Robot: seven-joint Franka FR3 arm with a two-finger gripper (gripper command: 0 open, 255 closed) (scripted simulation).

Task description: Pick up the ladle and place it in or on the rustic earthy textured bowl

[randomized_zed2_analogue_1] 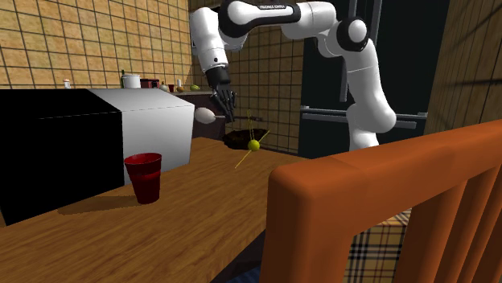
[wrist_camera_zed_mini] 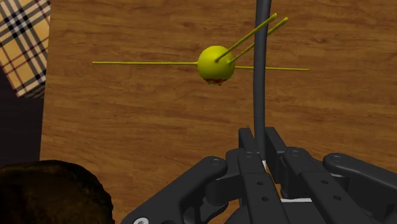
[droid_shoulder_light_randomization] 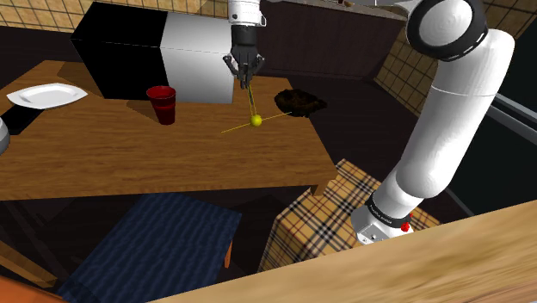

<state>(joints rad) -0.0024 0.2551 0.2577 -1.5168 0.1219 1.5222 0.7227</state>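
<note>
This is a home kitchen with a dining corner. The wooden table [droid_shoulder_light_randomization: 155,155] carries a red cup [droid_shoulder_light_randomization: 161,104], a white plate [droid_shoulder_light_randomization: 47,95] near one edge, a dark bowl [droid_shoulder_light_randomization: 299,103] and a black-and-white boxy appliance [droid_shoulder_light_randomization: 146,52]. Behind the table a tan tiled wall [randomized_zed2_analogue_1: 56,40] rises over a counter [randomized_zed2_analogue_1: 173,90] holding jars and bottles. A plaid-upholstered seat [droid_shoulder_light_randomization: 318,224] and an orange-brown wooden chair back [randomized_zed2_analogue_1: 386,209] stand beside the table.

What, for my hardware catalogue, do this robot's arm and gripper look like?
The arm is made of smooth, rounded white links with dark rings at the joints. Small dark lettering runs along one upper link, and a red dot sits near the base. The gripper is all black, with two blocky fingers and round screw heads on its body.
</note>
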